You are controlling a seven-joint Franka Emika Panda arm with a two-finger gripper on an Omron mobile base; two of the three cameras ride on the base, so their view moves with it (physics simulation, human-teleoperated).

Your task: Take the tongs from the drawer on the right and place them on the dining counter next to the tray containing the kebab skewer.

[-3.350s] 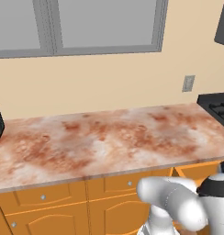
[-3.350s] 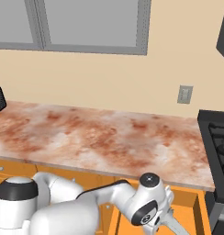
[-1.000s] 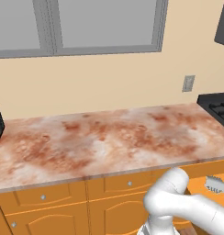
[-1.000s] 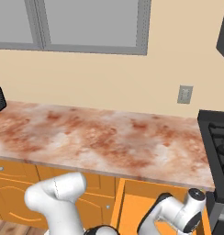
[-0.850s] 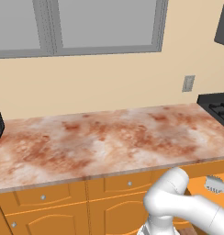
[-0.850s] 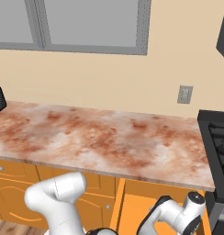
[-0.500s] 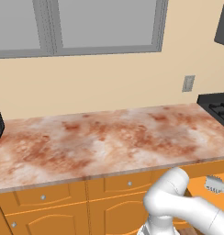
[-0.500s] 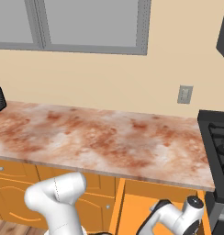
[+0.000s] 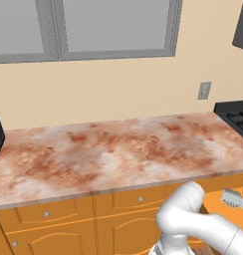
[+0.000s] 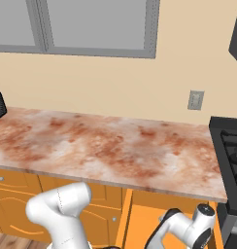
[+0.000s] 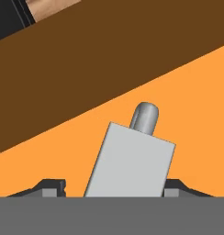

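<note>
The rendered scene is lit evenly and brightly with no glare or blur, sharp focus is kept to the edges without distortion, and only a soft dark shade is seen under the worktop (image 9: 118,154) overhang.

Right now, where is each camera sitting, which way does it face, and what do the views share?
Left base view: behind the arm, left, facing the wall worktop and window; white arm lower right.
Right base view: behind the arm, right, same worktop, stove at right; white arm along the bottom.
Hand view: on the hand, looking along the gripper into the orange drawer at the grey tongs between its fingertips.
Both base views share worktop, window, wall outlet.
</note>
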